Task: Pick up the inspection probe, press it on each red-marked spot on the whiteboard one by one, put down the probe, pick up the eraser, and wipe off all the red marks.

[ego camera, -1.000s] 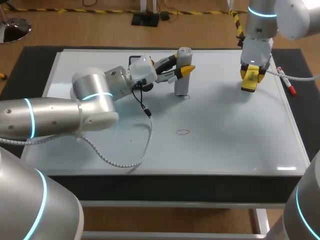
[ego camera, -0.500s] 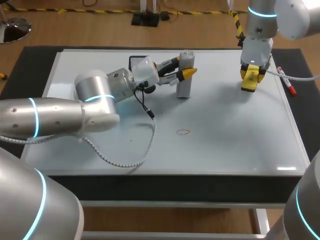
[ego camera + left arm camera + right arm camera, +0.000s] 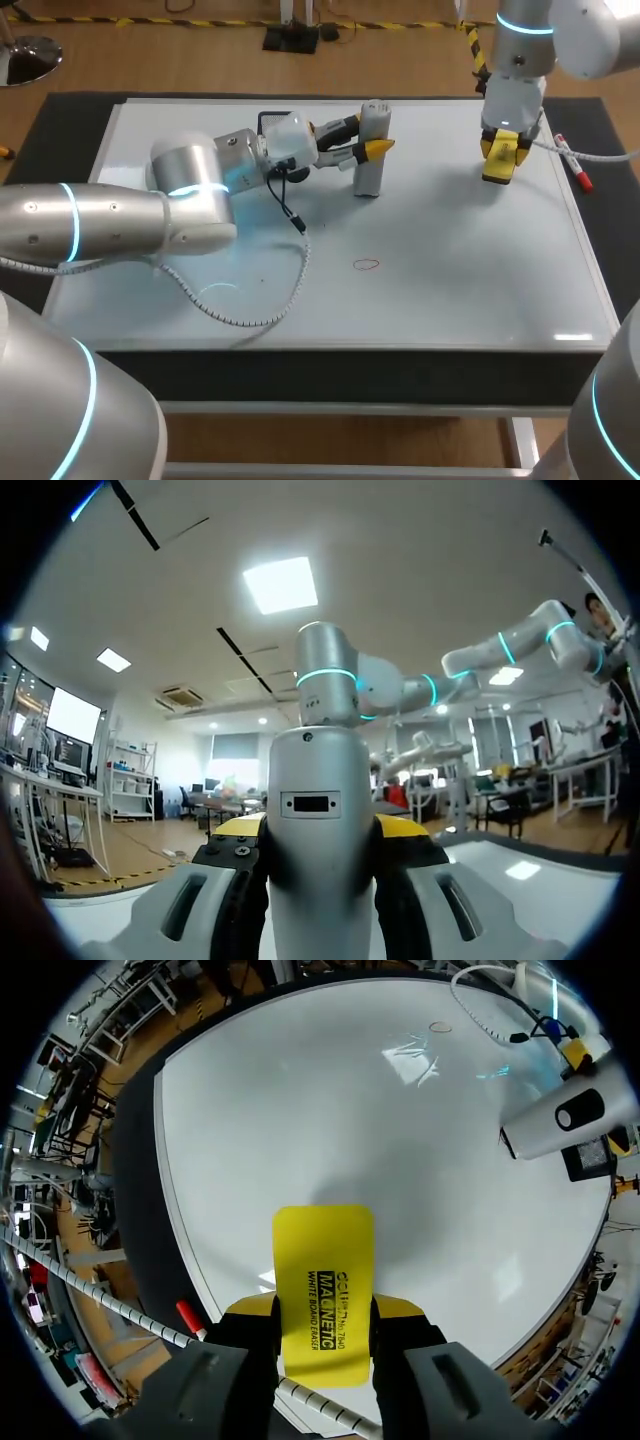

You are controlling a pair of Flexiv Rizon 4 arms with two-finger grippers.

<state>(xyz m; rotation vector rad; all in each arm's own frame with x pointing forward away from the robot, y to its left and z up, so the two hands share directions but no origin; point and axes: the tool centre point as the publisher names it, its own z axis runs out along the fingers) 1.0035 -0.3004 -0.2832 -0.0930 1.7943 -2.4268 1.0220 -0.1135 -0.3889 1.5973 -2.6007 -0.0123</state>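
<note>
The grey inspection probe [image 3: 370, 150] stands upright on the whiteboard [image 3: 450, 270], its tip on the board at the far middle. My left gripper [image 3: 364, 136] is shut on its upper half from the left. In the left wrist view the probe [image 3: 320, 860] fills the gap between the fingers of that gripper [image 3: 320, 832]. A small red ring mark [image 3: 367, 265] lies nearer the front, apart from the probe. My right gripper [image 3: 500, 158] hangs over the far right of the board, shut on the yellow eraser [image 3: 322, 1290]. Ahead of it the probe [image 3: 570, 1122] and the red ring [image 3: 440, 1028] show.
A red marker pen [image 3: 576, 166] lies on the board's right rim, close to my right gripper. The left arm's coiled white cable [image 3: 250, 318] rests on the board's front left. A dark mat [image 3: 30, 160] borders the board.
My left gripper shifted the probe slightly to the right; its tip now covers the faint ring that showed at its base. The right arm and eraser have not moved.
</note>
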